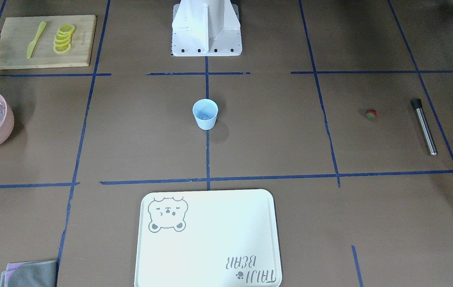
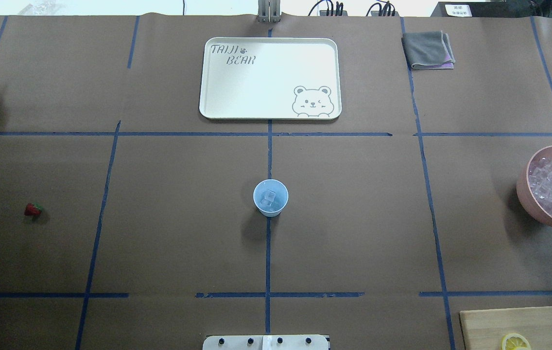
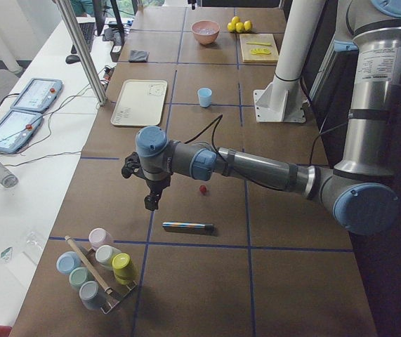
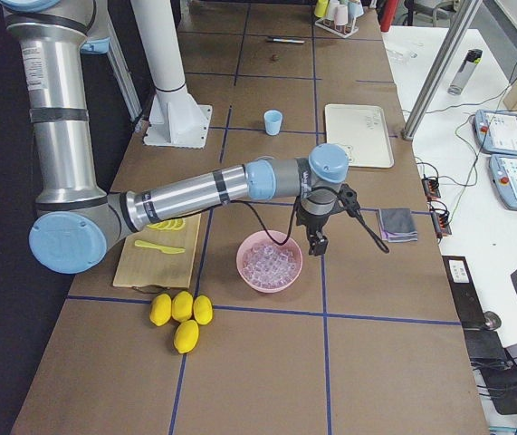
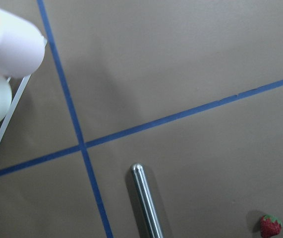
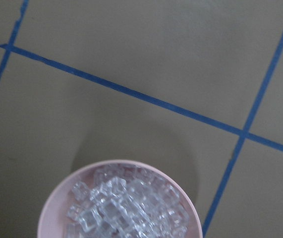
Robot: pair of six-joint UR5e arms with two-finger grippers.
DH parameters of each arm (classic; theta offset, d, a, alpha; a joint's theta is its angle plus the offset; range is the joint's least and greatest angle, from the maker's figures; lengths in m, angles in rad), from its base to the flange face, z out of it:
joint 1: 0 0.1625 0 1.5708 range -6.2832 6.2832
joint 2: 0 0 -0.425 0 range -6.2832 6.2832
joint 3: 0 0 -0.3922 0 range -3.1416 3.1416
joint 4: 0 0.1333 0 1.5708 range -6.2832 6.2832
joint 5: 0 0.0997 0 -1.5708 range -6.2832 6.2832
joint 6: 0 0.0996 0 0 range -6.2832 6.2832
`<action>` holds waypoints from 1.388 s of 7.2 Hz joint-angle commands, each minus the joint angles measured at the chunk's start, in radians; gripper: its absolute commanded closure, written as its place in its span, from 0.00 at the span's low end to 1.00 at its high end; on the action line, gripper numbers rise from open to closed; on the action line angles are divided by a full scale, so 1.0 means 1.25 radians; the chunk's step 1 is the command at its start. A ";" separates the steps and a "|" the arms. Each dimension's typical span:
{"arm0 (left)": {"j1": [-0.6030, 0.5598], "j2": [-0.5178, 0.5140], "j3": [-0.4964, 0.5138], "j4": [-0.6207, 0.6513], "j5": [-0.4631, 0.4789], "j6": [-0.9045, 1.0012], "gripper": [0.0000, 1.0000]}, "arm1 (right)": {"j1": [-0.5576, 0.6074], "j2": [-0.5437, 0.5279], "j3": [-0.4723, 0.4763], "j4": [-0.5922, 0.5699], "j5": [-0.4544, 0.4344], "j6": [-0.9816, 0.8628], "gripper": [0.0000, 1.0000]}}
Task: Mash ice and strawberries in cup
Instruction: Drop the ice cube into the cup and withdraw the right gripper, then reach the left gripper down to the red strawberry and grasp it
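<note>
Mid-table, the cup (image 2: 271,212) stands upright, mouth up, holding ice (image 2: 269,196); jaws' state cannot be told.

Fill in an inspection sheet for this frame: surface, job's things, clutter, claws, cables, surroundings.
Surface: brown table, blue tape grid.
Job's things: cup upright at centre, ice inside; more in the pink bowl; strawberry on the table, apart from the cup.
Clutter: steel rod, tray, cloth, board with lemon slices and knife, lemons, rack of pots.
Claws: left claw hangs near the rod, right claw by the bowl; open or shut cannot be told.
Cables: a cable loops at the right wrist.
Surroundings: bench with pendants.
</note>
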 commanded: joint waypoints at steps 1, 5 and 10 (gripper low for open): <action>0.047 0.012 -0.033 -0.043 0.000 -0.059 0.00 | 0.085 -0.074 0.000 0.001 0.002 -0.020 0.01; 0.268 0.066 -0.105 -0.187 0.094 -0.506 0.00 | 0.099 -0.090 0.007 0.001 0.004 -0.010 0.00; 0.433 0.108 -0.043 -0.374 0.220 -0.700 0.00 | 0.099 -0.090 0.004 0.002 0.004 -0.009 0.00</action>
